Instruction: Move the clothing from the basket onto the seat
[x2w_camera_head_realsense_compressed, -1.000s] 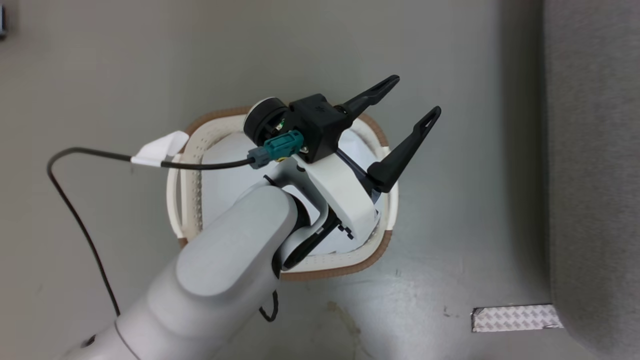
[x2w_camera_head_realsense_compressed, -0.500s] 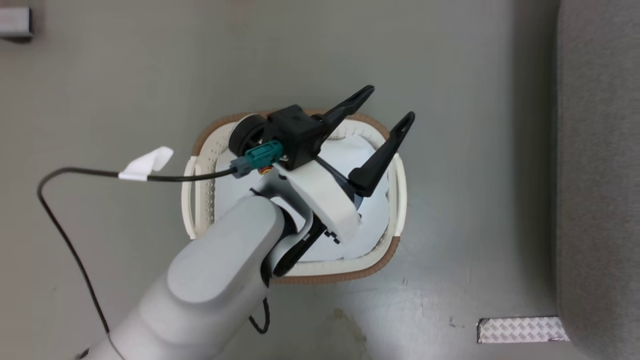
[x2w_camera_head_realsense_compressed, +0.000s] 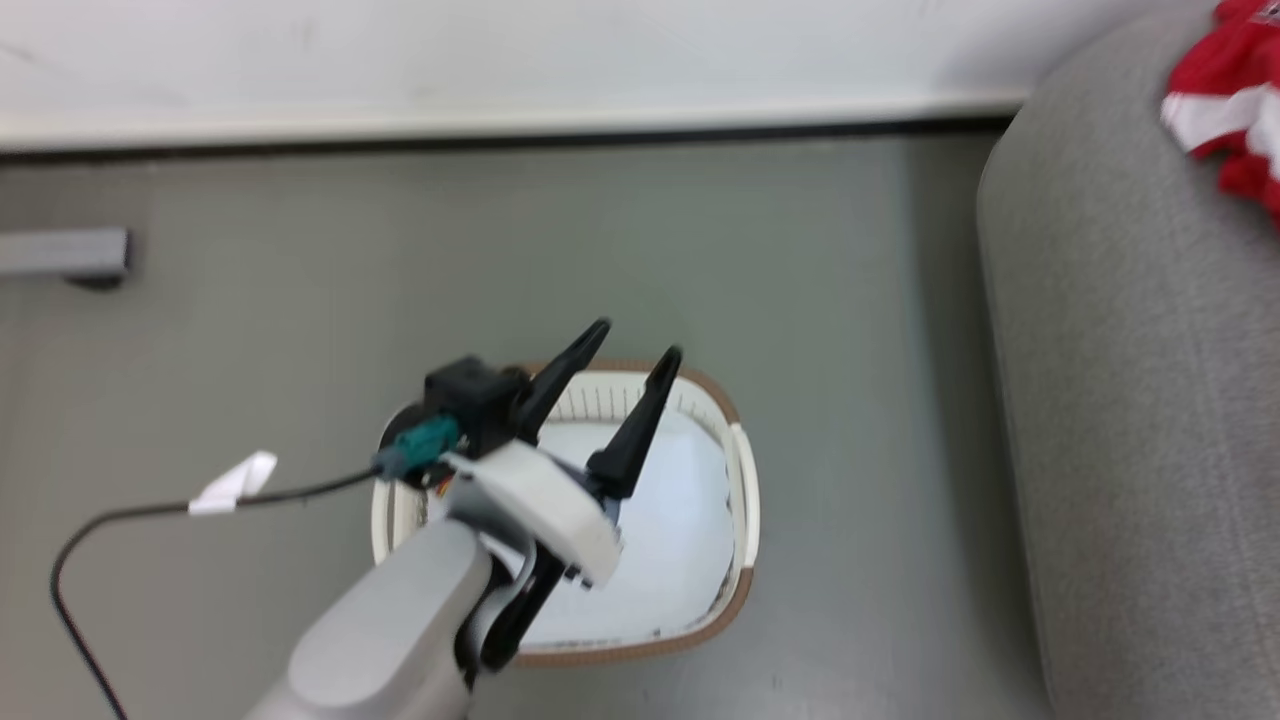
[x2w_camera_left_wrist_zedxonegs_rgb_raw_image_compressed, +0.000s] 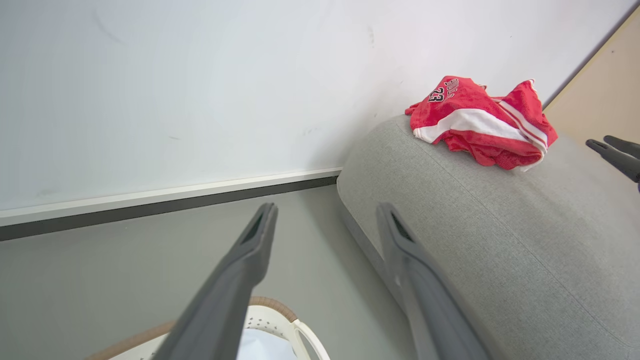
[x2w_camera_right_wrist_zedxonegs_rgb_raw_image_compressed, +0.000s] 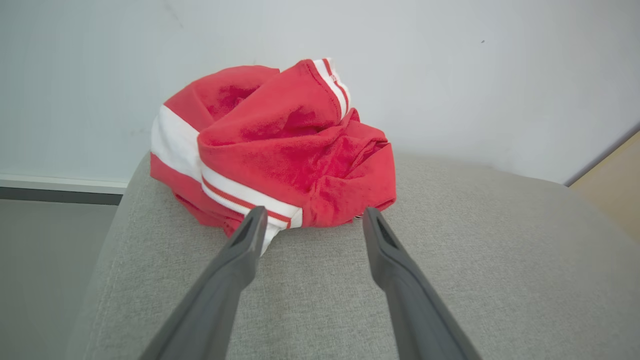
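A red jersey (x2w_camera_right_wrist_zedxonegs_rgb_raw_image_compressed: 270, 155) lies bunched on the sofa seat (x2w_camera_right_wrist_zedxonegs_rgb_raw_image_compressed: 450, 280). The right gripper (x2w_camera_right_wrist_zedxonegs_rgb_raw_image_compressed: 314, 214) is spread just before it, the left gripper (x2w_camera_head_realsense_compressed: 638, 340) spread over the basket (x2w_camera_head_realsense_compressed: 745, 500).

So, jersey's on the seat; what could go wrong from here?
1. The jersey lies bunched near the rounded end of the seat; it could slide off.
2. The open right end effector has its fingertips right by the jersey's edge; pulling back might drag it.
3. The open left end effector hangs over the basket, where a pale cloth lies; it might grab that.
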